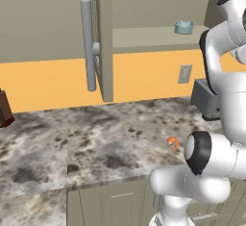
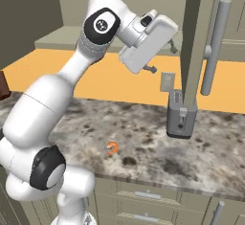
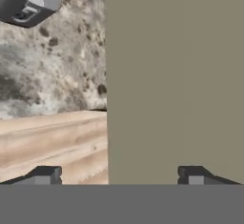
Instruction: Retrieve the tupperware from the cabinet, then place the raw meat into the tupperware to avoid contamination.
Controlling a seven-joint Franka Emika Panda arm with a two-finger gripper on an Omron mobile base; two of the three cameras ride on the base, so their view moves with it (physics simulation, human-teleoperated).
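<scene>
Scanning from the left, you find the cabinet (image 1: 106, 37) door swung open edge-on, its bar handle (image 1: 88, 44) facing you, and on the shelf beyond sits the tupperware (image 1: 184, 27) — untouched. Lower, the raw meat (image 1: 173, 143) lies alone on the bench (image 1: 86, 138), near the front edge. Your fingers (image 3: 47, 174) stand spread and empty beside the door panel. Retrieval is the step in hand; next you probably need to clear the door edge and reach onto the shelf — past the toaster (image 2: 181, 116).
</scene>
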